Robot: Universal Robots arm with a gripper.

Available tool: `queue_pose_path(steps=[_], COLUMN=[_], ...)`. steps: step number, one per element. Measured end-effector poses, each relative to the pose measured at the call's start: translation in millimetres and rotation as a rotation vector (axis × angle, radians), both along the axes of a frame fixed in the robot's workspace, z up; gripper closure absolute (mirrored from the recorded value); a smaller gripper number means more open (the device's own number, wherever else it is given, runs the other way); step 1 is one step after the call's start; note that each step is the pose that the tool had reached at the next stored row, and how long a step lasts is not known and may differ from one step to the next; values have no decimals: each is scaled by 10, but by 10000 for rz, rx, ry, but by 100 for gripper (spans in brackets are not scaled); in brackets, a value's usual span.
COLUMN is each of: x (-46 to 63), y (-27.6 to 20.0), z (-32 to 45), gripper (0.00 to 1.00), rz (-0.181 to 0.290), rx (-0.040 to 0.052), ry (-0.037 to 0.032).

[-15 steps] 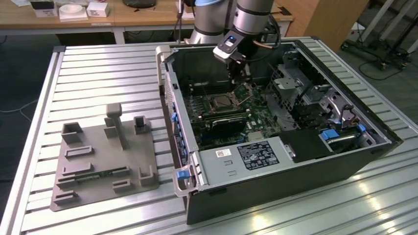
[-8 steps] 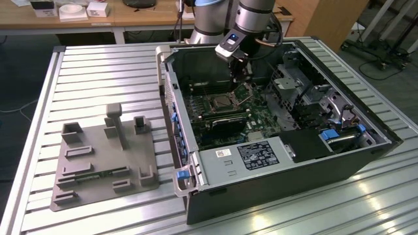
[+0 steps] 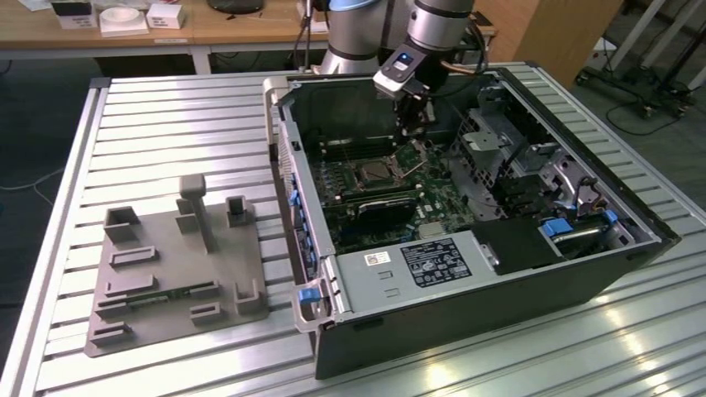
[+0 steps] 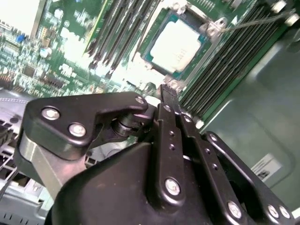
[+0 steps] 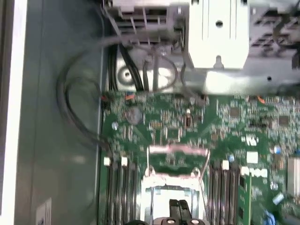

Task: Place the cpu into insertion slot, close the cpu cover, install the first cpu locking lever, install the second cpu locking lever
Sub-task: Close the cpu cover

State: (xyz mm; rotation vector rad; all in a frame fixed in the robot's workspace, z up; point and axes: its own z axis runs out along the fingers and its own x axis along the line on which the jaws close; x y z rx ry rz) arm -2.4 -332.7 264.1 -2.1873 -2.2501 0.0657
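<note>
Apparently the small square silvery-grey cpu [image 4: 176,44] already sat flat in the silver-rimmed square insertion slot [image 3: 369,175] on the green circuit board [image 4: 70,51]. Black two-finger gripper [image 4: 168,93] hung just beside it, tips pinched together w/ nothing between, prob. for pushing, not grasping. Thin wire lever [image 4: 253,21] nearby looked unlatched.

The cpu [image 4: 176,44], a small flat square with a silvery-grey top, lies level inside the insertion slot [image 3: 369,174], which is a square seat with a silver metal rim on the green board [image 4: 65,70]. The cpu cover [image 5: 177,151], a thin silver frame with a large square cut-out, appears swung up from its hinged edge, leaving the cpu uncovered. A thin wire locking lever [image 4: 255,21] slants away from one corner of the insertion slot.
</note>
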Motion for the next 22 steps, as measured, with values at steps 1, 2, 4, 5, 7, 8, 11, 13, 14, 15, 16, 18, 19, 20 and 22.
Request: queue_pose_path(steps=[1, 2, 4, 5, 7, 8, 11, 13, 14, 15, 16, 18, 19, 20, 22], x=[47, 84, 125, 134, 142, 143, 145, 145, 146, 148, 154, 174, 190, 206, 244], y=[0, 1, 1, 1, 1, 1, 1, 2, 2, 2, 2, 2, 2, 2, 2], z=[0, 0, 0, 1, 7, 12, 42, 64, 70, 71, 71, 73, 73, 72, 72], gripper=[90, 90, 90, 90, 90, 90, 90, 90, 90, 90, 90, 90, 90, 90, 90], rz=[0, 2, 1, 1, 1, 0, 0, 0, 0, 2, 1, 0, 1, 1, 0], rx=[0, -1, -1, 0, 0, 0, -2, -4, -5, -2, -1, -6, -5, -4, -4], ry=[11, 14, 14, 14, 14, 9, -35, -87, -109, -118, -120, -122, -122, -122, -122])
